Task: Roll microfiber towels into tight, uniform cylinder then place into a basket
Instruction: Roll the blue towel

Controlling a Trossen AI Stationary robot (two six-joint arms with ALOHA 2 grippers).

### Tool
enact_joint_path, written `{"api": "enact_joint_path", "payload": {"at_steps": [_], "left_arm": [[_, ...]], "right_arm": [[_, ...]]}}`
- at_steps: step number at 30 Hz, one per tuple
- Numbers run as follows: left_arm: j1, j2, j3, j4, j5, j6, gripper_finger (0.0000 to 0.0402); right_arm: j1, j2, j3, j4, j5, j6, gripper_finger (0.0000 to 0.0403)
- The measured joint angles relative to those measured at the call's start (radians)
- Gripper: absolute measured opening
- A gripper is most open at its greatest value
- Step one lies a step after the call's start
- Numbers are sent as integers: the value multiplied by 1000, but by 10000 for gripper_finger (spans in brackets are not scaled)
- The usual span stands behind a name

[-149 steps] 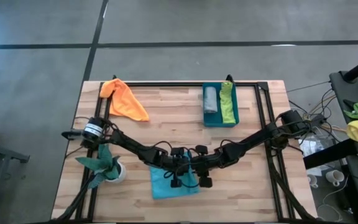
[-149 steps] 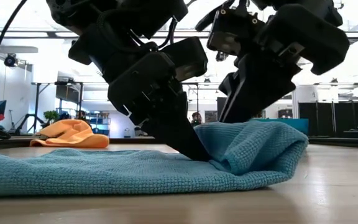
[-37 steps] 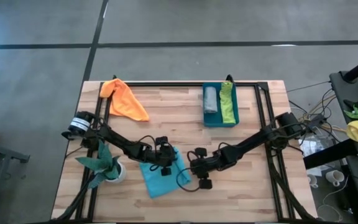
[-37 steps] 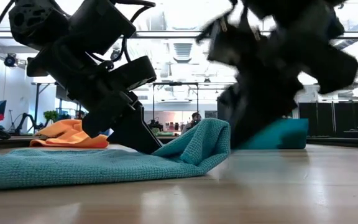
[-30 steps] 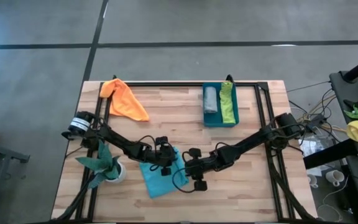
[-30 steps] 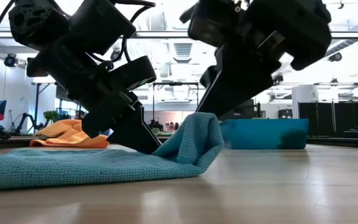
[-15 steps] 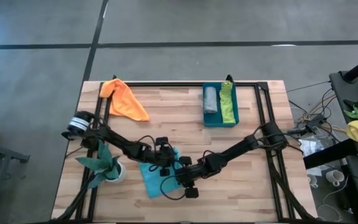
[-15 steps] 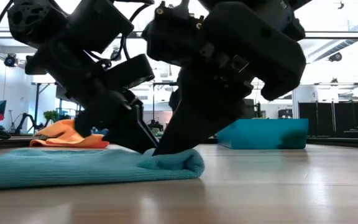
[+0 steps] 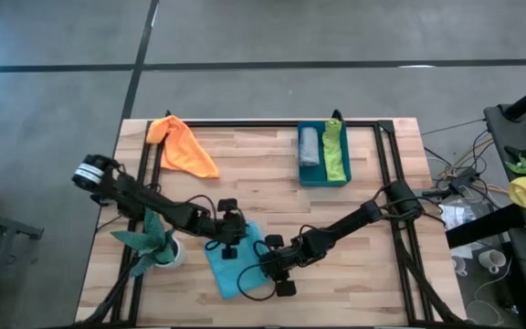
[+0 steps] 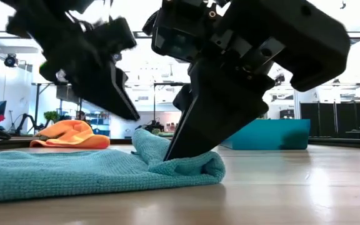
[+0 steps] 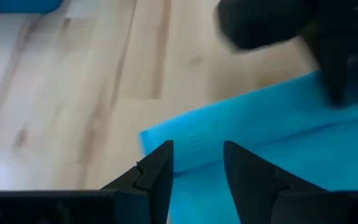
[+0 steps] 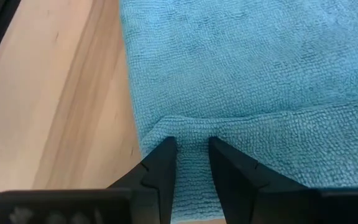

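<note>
Turquoise microfiber towel [image 9: 235,263] lies near the tabletop's [image 9: 272,196] front edge; right gripper [image 12: 188,163] pinches its folded edge, left gripper [image 11: 194,167] hovers empty, slightly parted. One-sided rolling could skew the cylinder.

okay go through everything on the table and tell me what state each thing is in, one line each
turquoise towel: spread flat, one edge folded over, not rolled
orange towel: crumpled heap, unrolled
grey towel: rolled, in the basket
lime green towel: rolled, in the basket
basket: holds two rolls
left gripper: lifted above the turquoise towel, holding nothing
right gripper: pressed onto the folded edge
plant: upright in its pot
</note>
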Motion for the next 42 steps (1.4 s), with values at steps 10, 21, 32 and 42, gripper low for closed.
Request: {"api": "enact_joint_path", "payload": {"at_steps": [10,21,32,42], "left_arm": [[-48,179,23,244,-55,-55,125],[-113,307,82,253,38,-80,125],[-138,268,80,231,29,-80,125],[-139,238,79,235,8,-72,125]], "right_arm": [[3,2,47,-39,-23,-37,95],[-9,-125,61,-273,39,-119,95],[-49,-52,-6,-108,20,-148,95],[-49,-3,4,-41,21,-130,96]]}}
